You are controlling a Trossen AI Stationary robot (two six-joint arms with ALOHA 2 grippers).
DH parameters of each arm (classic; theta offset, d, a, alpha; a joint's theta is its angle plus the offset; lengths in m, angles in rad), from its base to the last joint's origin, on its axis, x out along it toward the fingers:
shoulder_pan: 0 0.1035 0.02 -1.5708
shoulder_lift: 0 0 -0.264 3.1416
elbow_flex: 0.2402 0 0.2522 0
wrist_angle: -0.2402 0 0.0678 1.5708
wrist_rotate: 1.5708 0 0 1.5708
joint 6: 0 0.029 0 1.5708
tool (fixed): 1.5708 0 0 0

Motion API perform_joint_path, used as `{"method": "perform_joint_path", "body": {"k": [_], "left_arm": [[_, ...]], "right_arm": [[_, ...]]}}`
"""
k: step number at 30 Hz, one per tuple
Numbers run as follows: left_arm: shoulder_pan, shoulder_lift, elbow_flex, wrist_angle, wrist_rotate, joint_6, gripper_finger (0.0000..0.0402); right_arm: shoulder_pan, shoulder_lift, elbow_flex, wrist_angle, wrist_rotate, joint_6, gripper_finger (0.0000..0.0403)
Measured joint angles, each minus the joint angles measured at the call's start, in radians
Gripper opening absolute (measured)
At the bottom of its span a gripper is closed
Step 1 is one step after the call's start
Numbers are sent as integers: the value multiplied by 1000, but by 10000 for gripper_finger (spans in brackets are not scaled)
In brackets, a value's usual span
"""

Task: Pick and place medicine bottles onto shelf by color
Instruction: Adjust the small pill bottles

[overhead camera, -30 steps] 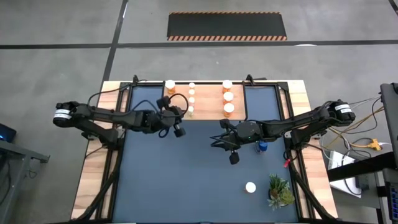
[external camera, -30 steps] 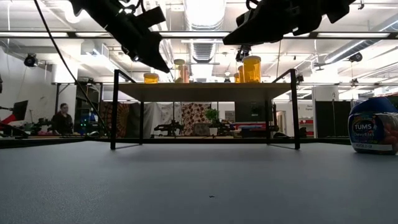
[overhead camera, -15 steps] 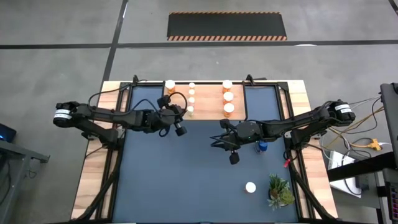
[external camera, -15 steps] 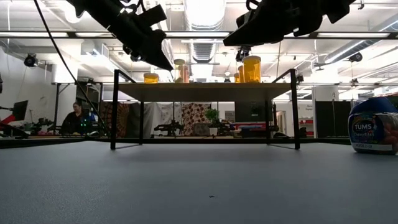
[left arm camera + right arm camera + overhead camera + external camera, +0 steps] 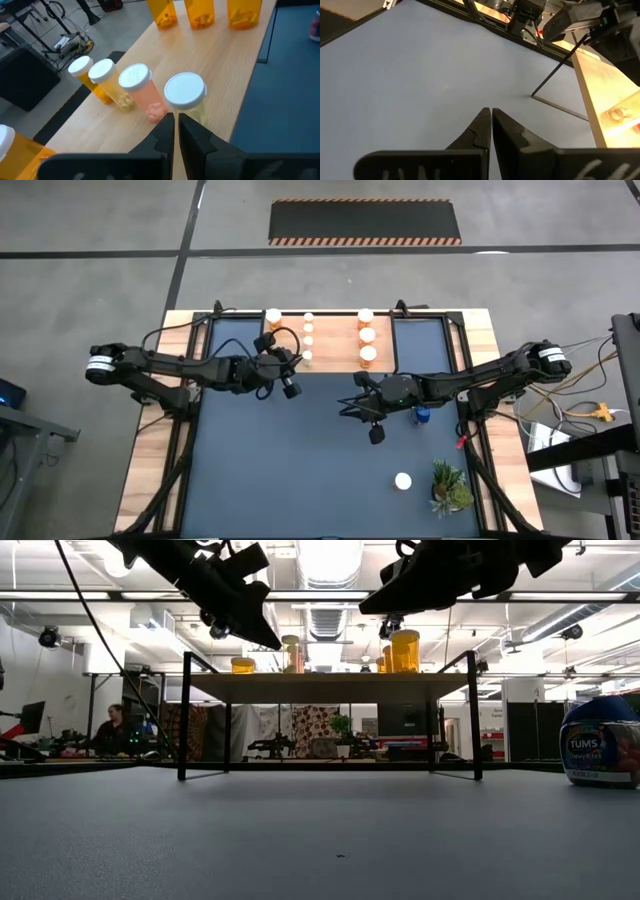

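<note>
The white-capped bottle [image 5: 403, 480] stands upright on the table [image 5: 300, 460] near the plant [image 5: 450, 488], its long axis vertical. It looks light, stiff and smooth; the sides under the cap suit a grip. Both the left gripper [image 5: 176, 131] and the right gripper [image 5: 491, 125] are pressed together, holding nothing.

light, matt wooden shelf [image 5: 225, 55] on thin black metal legs; translucent glossy plastic medicine bottles [image 5: 150, 97] with smooth white caps; matt, finely textured dark blue table mat [image 5: 300, 460]
</note>
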Motion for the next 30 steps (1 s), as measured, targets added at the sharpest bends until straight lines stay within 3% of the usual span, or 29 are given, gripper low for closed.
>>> {"method": "perform_joint_path", "body": {"k": [30], "left_arm": [[0, 0, 0, 24, 2, -2, 8]], "right_arm": [[0, 0, 0, -13, 8, 1, 9]]}}
